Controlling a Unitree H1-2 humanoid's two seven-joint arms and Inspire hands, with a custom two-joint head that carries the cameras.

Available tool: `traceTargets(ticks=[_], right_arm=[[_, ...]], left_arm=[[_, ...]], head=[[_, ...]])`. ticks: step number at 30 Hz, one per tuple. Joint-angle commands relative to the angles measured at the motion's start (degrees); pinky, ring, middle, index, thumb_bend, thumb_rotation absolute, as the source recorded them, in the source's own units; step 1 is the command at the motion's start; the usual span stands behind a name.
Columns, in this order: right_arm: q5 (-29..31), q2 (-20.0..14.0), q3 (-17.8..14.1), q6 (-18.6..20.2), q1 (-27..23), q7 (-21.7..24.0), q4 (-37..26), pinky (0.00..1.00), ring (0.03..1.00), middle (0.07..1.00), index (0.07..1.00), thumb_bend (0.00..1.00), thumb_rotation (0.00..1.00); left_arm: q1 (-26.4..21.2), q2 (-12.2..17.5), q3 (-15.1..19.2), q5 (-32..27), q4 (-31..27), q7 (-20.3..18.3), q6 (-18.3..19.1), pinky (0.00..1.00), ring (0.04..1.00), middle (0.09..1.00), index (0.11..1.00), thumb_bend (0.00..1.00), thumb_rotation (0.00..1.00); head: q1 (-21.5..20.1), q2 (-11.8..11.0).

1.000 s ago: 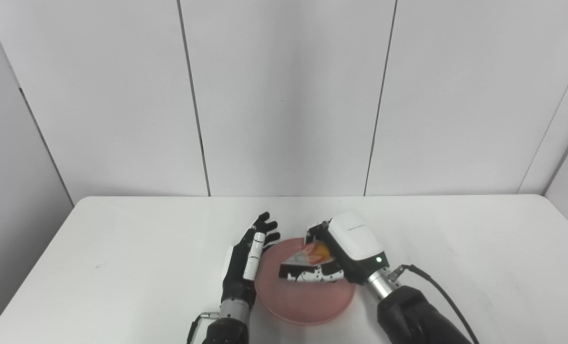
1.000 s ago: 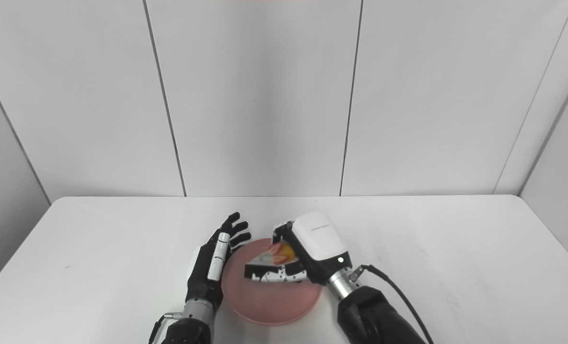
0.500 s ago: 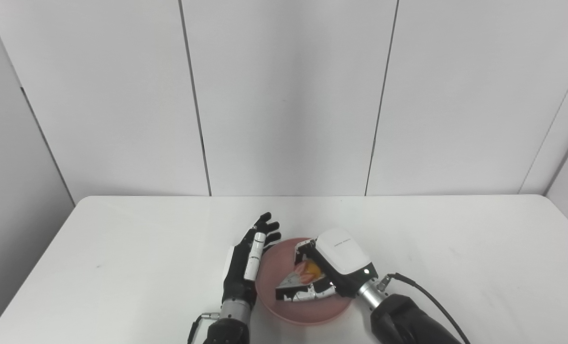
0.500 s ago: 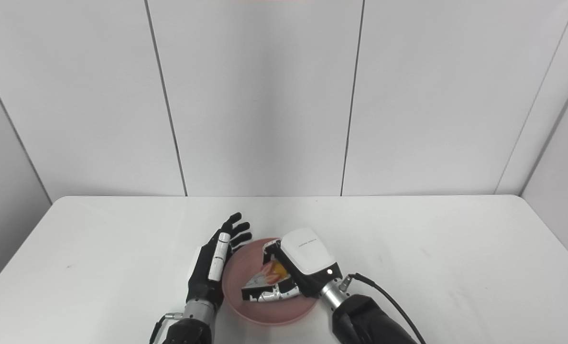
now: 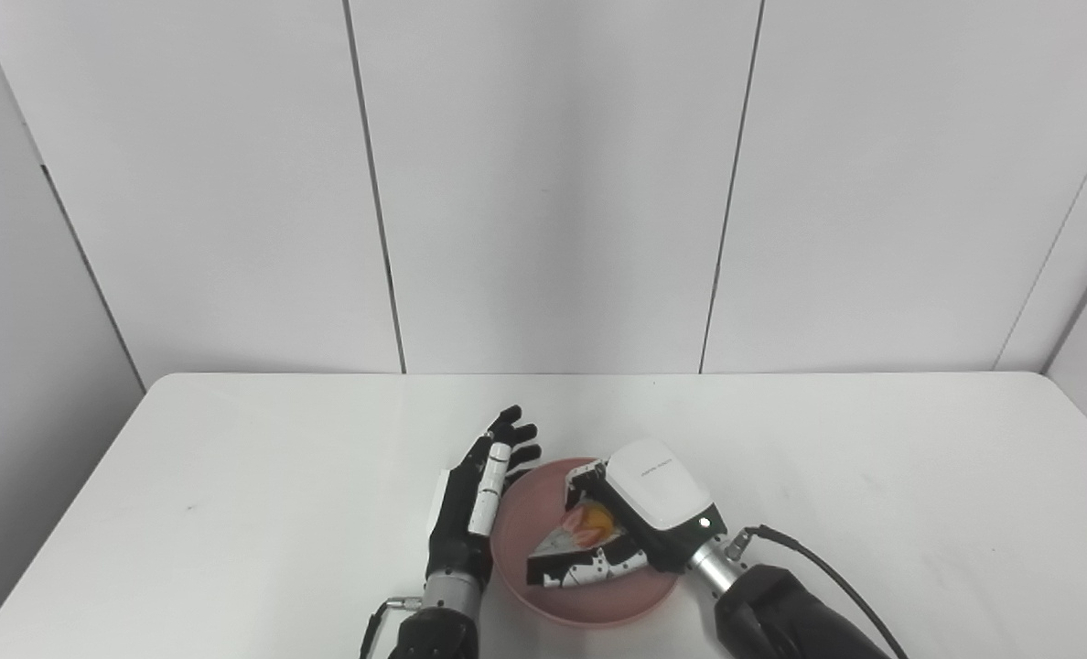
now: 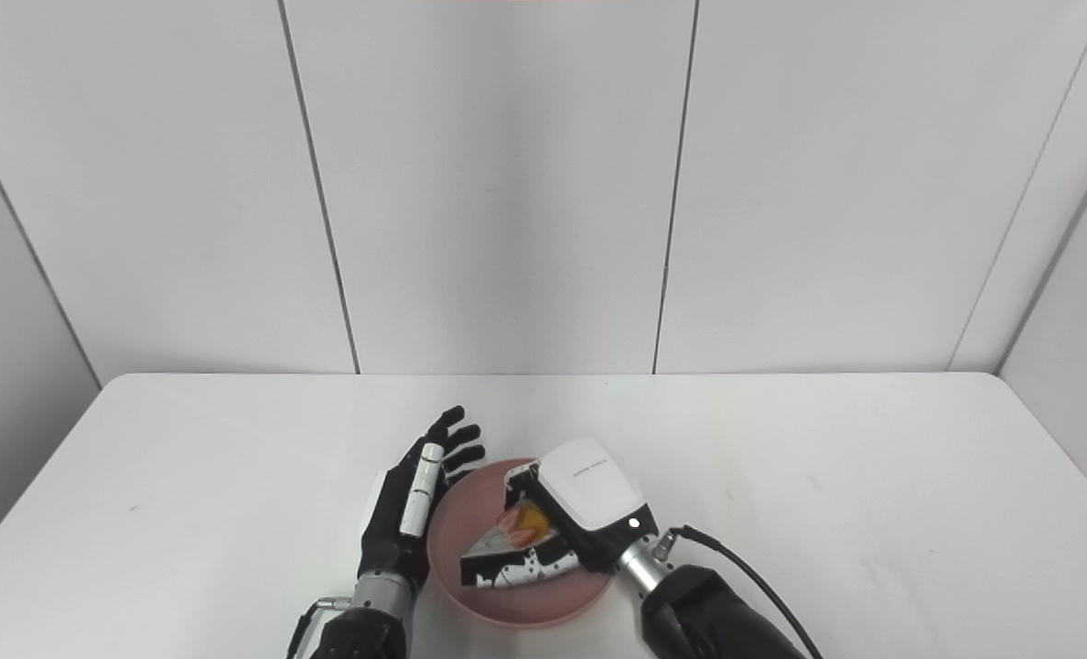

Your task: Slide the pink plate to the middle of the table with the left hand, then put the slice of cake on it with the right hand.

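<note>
With our right hand closed around the wedge-shaped cake slice with orange topping low over the round pink plate, we should settle it flat before loosening, our open left hand flanking the plate's nine o'clock rim on the white counter.

Two robot arms with black-and-white mechanical hands.

The left hand is mostly black, with slim black fingers and a white strip along one of them; a silver metal wrist joins it to a black forearm, where a thin grey cable loops out. The right hand has a glossy white shell on its back with small grey lettering and a small lit dot, black-and-white segmented fingers, a silver wrist, a black forearm and a black cable.
</note>
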Motion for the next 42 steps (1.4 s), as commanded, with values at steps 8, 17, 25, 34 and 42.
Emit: traceTargets(ticks=[8,17,25,34,42], right_arm=[[0.8,-1.4,-1.2,-2.7,-0.7,-2.6,-4.1,0.58,0.656,0.718,0.692,0.85,0.95],[2.5,-1.7,-5.3,-1.2,2.0,-1.8,-11.7,0.61,0.7,0.76,0.711,0.8,0.96],[14.5,0.6,-15.0,-3.0,7.4,-2.4,-18.9,0.6,0.708,0.751,0.704,0.72,0.97],[34.0,7.4,-24.5,-3.1,11.3,0.6,-15.0,0.72,0.775,0.808,0.769,0.68,1.0],[53.9,14.0,-32.4,-0.7,12.1,7.7,-7.9,0.72,0.783,0.823,0.803,0.7,1.0]], left_arm=[[1.8,-0.1,-0.3,-0.1,0.6,-0.7,0.8,0.74,0.769,0.797,0.828,0.65,0.93],[1.9,0.0,-0.3,-0.1,0.6,-0.9,0.8,0.75,0.791,0.799,0.827,0.65,0.93],[2.5,0.3,0.1,0.0,-0.6,-0.4,1.5,0.75,0.794,0.808,0.821,0.68,0.93],[2.3,0.6,1.5,0.3,-2.0,1.0,1.2,0.76,0.801,0.812,0.826,0.65,0.93],[3.5,1.1,1.8,4.0,-2.8,5.6,-1.8,0.83,0.852,0.866,0.855,0.65,0.99]], head=[[-0.1,0.3],[-0.1,0.4],[-0.3,0.6],[-0.4,0.6],[-0.6,0.9]])
